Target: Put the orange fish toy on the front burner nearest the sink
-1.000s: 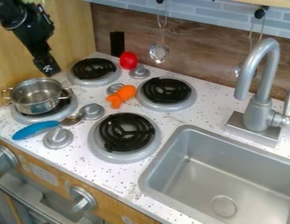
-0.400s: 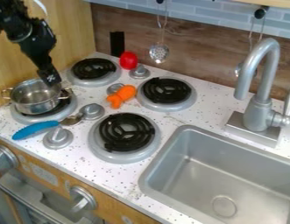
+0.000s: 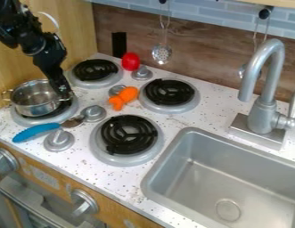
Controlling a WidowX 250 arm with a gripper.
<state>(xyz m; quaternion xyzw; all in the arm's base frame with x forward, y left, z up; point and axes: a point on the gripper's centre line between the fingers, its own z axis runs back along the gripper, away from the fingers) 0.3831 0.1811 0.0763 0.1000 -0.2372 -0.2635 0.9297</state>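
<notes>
Here the arm (image 3: 37, 42) is gleaming black, its chunky joints bulging; a thin pale cable (image 3: 52, 18) is curving alongside, and white markings are speckling the dark, narrow gripper (image 3: 63, 94).

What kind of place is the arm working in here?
Probably a toy kitchen: coil burners, a pot on one of them, and a sink with a faucet.

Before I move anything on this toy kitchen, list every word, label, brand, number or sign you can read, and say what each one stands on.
No text can be read with certainty.
White mark on the gripper: too small to read.
Faint marks on the pale panel of the wooden front: too small to read.
I make out no lettering on the pot or faucet.
</notes>
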